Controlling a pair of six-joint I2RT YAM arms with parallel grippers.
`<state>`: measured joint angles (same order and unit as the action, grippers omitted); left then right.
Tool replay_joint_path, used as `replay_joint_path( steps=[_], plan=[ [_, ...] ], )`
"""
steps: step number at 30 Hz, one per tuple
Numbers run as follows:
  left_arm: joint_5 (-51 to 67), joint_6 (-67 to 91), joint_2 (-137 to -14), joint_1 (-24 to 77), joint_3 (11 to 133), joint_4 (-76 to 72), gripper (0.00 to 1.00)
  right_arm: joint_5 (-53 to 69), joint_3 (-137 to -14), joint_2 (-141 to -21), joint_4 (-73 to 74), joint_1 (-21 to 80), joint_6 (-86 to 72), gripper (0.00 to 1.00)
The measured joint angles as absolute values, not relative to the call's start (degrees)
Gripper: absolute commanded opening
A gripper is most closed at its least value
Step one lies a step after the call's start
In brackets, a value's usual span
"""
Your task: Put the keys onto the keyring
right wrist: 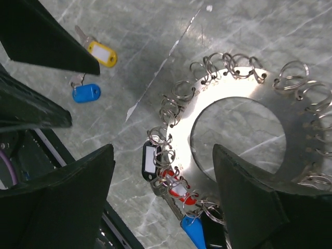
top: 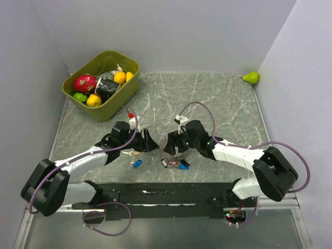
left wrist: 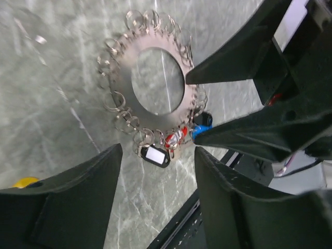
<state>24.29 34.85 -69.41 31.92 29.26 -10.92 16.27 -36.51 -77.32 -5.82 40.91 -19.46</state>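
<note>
Jaws of left gripper [left wrist: 158, 154] wide, empty; right gripper [right wrist: 163, 150] jaws wide at keyring [right wrist: 228, 88] rim; blue key [right wrist: 85, 93], yellow key [right wrist: 102, 54] loose on table [right wrist: 155, 31].

The table [top: 228, 104] bears a green bin [top: 118, 101], a pear [top: 251, 78], the keyring [right wrist: 233, 91], a yellow key [right wrist: 102, 53], a blue key [right wrist: 85, 93].

High fixed view from behind; two wrist views close, downward (both on the keyring [left wrist: 120, 78]).
</note>
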Motion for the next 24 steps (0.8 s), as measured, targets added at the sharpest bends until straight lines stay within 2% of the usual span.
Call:
replay_joint_path(
  steps=[4,7,21,24],
  plan=[
    [24.34,34.52,-72.75,33.52,29.21,-13.04,0.52,18.06,-36.86,-80.14,-6.52,41.01,-20.12,0.64],
    [24.53,34.5,-75.05,33.95,29.12,-15.03,0.49,19.14,-37.43,-82.06,-6.92,41.01,-20.51,0.59],
    [24.34,34.13,-83.7,35.79,27.9,-20.73,0.46,21.26,-39.48,-88.77,-9.26,41.01,-22.55,0.55],
    [24.51,34.15,-85.38,35.88,27.38,-22.72,0.45,21.19,-39.64,-89.19,-9.41,41.01,-22.7,0.49]
  ],
)
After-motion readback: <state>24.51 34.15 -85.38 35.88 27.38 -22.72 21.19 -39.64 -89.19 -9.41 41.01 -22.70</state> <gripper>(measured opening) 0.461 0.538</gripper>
